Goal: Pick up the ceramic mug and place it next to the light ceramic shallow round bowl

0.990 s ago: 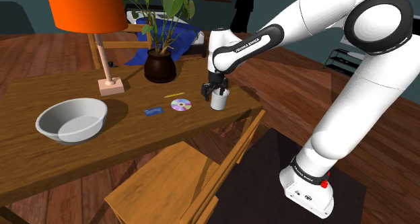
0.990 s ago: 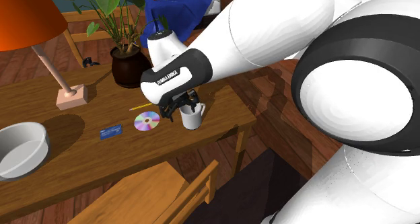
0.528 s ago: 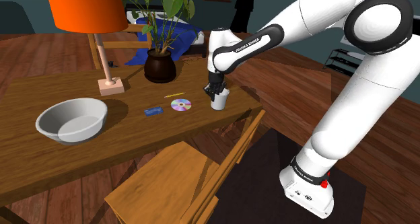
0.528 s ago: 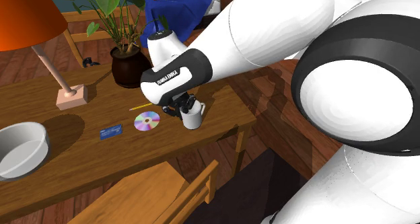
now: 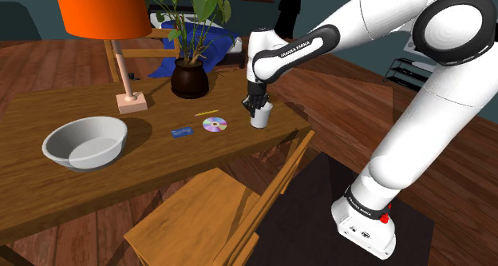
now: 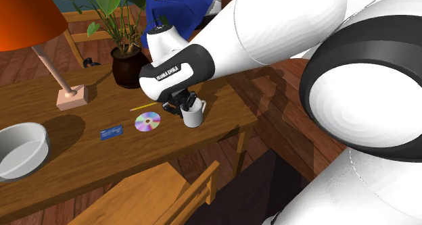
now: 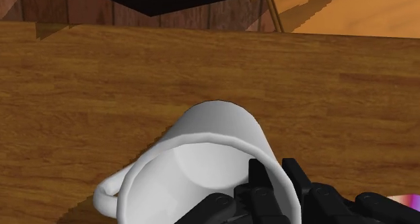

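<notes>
A white mug (image 5: pixel 260 118) is at the shoulder view's right end of the wooden table (image 5: pixel 144 168), beside a CD. My black gripper (image 5: pixel 255 106) comes down from above and is shut on the mug's rim. In the wrist view one finger is inside the mug (image 7: pixel 208 138) and the other outside, and the gripper (image 7: pixel 276 181) clasps its wall; the handle points away from the fingers. The mug (image 6: pixel 193 115) hangs just off the wood under the gripper (image 6: pixel 184 107). A light grey round bowl (image 5: pixel 85 142) rests far off at the table's other end, also seen as the bowl (image 6: pixel 20 149).
Between mug and bowl lie a CD (image 5: pixel 215 125), a blue card (image 5: pixel 182 132) and a yellow pencil (image 5: pixel 207 112). A dark plant pot (image 5: pixel 190 80) and an orange-shaded lamp's base (image 5: pixel 132 103) stand at the back. A wooden chair (image 5: pixel 211 216) is at the table's front.
The fingers, open around the mug's rim a second ago, have shut on it. The mug has since risen slightly with the hand.
</notes>
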### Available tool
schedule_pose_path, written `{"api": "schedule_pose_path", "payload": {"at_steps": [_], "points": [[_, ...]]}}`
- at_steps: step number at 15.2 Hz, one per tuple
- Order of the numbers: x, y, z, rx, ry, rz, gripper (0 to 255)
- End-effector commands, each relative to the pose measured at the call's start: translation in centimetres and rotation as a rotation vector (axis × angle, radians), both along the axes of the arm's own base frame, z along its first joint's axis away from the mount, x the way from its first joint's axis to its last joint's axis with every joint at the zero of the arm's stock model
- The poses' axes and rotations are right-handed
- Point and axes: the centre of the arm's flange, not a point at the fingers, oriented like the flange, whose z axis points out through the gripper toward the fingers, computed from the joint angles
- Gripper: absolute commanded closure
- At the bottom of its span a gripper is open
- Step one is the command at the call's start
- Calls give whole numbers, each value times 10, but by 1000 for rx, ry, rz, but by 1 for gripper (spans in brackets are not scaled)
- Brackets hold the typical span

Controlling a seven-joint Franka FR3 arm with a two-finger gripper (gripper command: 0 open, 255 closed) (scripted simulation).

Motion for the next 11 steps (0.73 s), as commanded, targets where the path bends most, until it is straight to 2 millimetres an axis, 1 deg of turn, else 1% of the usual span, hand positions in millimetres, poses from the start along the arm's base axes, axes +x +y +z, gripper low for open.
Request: {"api": "schedule_pose_path", "payload": {"at_steps": [1,11], "points": [[0,1,11,0,0,0,255],[0,1,64,0,0,0,255]]}}
